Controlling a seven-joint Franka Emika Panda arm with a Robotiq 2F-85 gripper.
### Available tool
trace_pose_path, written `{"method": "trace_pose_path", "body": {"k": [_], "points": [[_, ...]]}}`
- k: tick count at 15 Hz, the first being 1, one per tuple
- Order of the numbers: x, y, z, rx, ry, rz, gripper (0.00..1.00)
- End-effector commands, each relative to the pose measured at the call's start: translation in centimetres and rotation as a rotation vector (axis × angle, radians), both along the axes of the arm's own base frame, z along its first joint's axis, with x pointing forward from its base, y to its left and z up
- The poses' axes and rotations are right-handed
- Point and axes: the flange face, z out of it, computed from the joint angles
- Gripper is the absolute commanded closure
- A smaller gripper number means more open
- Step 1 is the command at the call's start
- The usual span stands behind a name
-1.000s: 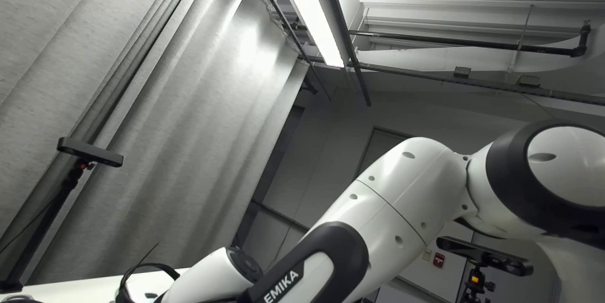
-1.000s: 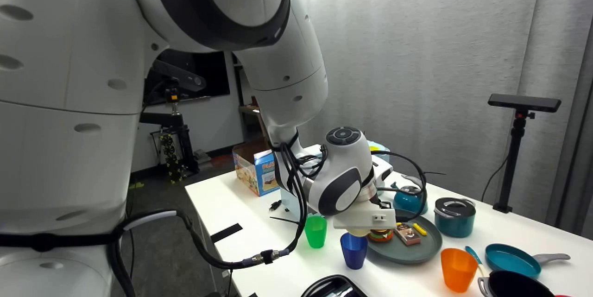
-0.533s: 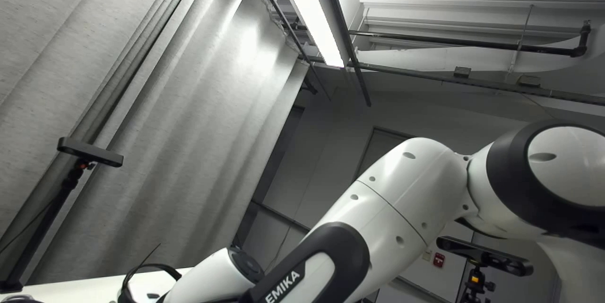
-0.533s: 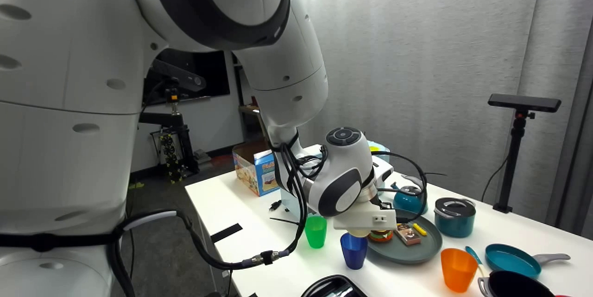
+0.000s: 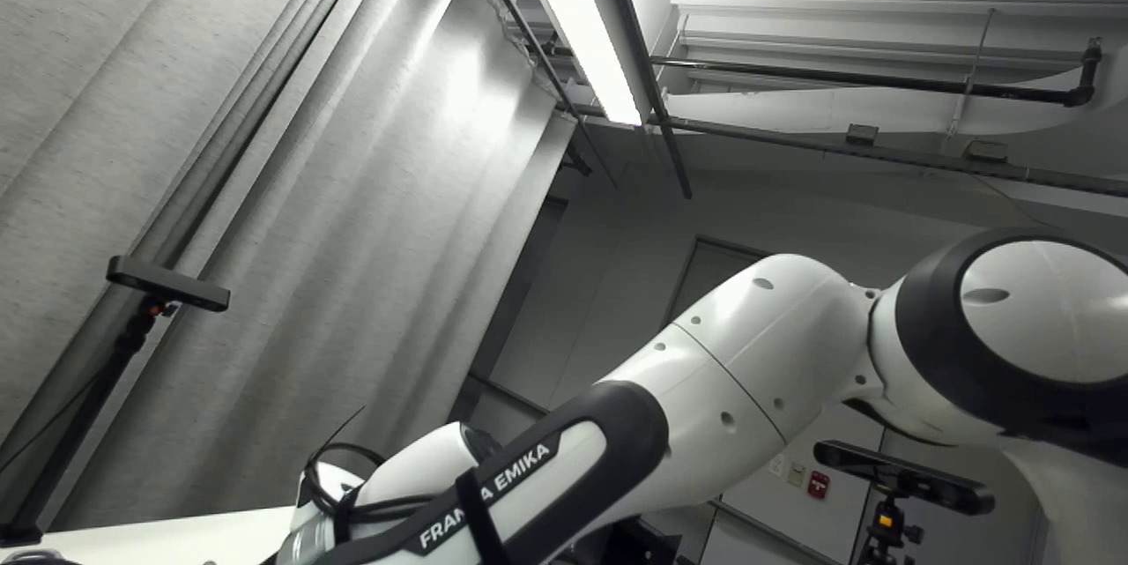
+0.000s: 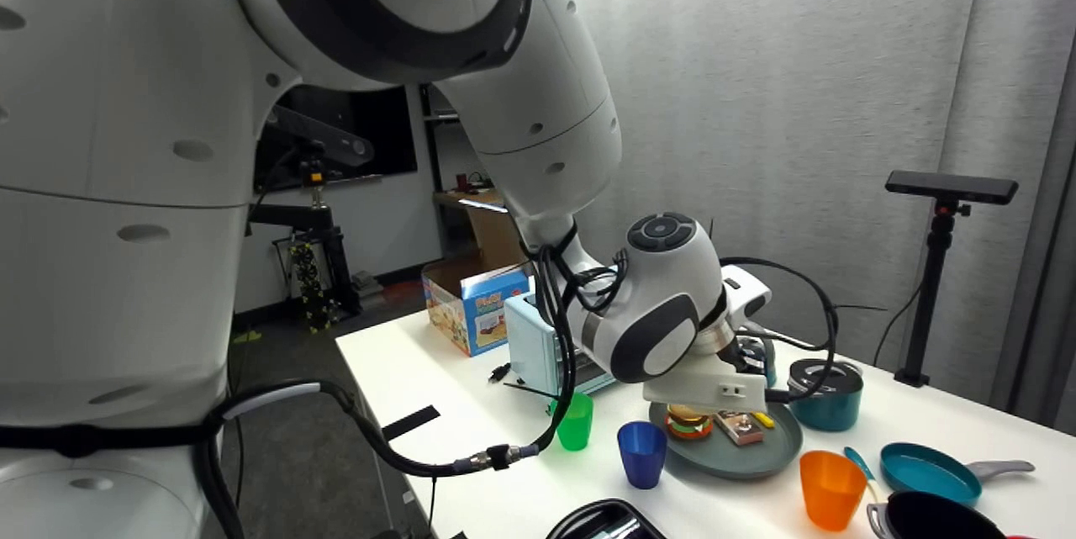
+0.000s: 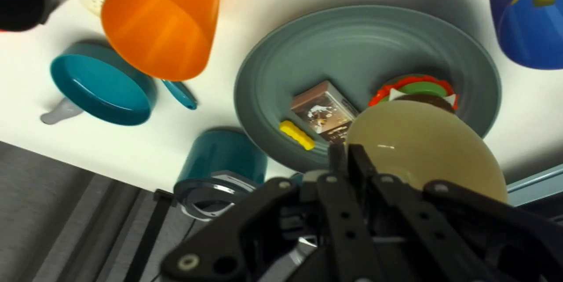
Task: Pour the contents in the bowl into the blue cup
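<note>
The blue cup point(image 6: 641, 455) stands upright on the white table. In the wrist view the blue cup point(image 7: 532, 44) is at the top right edge, with yellow pieces inside. My gripper point(image 7: 345, 152) is shut on the rim of a cream bowl point(image 7: 431, 145) in the wrist view. The bowl is tilted, with its outer side towards the camera, so its inside is hidden. It is above the grey plate, away from the cup. In an exterior view the fingers and bowl are hidden behind the white wrist mount.
A grey plate point(image 6: 731, 463) holds a toy burger point(image 6: 688, 424), a small box point(image 6: 740, 428) and a yellow piece point(image 7: 297, 134). A green cup point(image 6: 576, 423), an orange cup point(image 6: 830, 488), a teal pan point(image 6: 929, 472), a lidded teal pot point(image 6: 826, 396) and a black pot point(image 6: 937, 518) stand around.
The arm and gripper have moved to the right in an exterior view, away from above the blue cup. The bowl's underside, seen earlier over the cup, no longer shows there.
</note>
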Motion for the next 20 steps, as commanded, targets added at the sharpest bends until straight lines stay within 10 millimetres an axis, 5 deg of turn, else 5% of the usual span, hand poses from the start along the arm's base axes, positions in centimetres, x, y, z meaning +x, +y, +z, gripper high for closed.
{"method": "trace_pose_path", "body": {"k": [1, 8, 20], "points": [[1.4, -3.5, 0.0, 0.055, 0.105, -0.14, 0.98], [3.0, -8.7, -3.4, 0.146, 0.374, -0.387, 0.98], [2.7, -8.7, -10.6, 0.319, 0.824, -0.498, 0.98]]}}
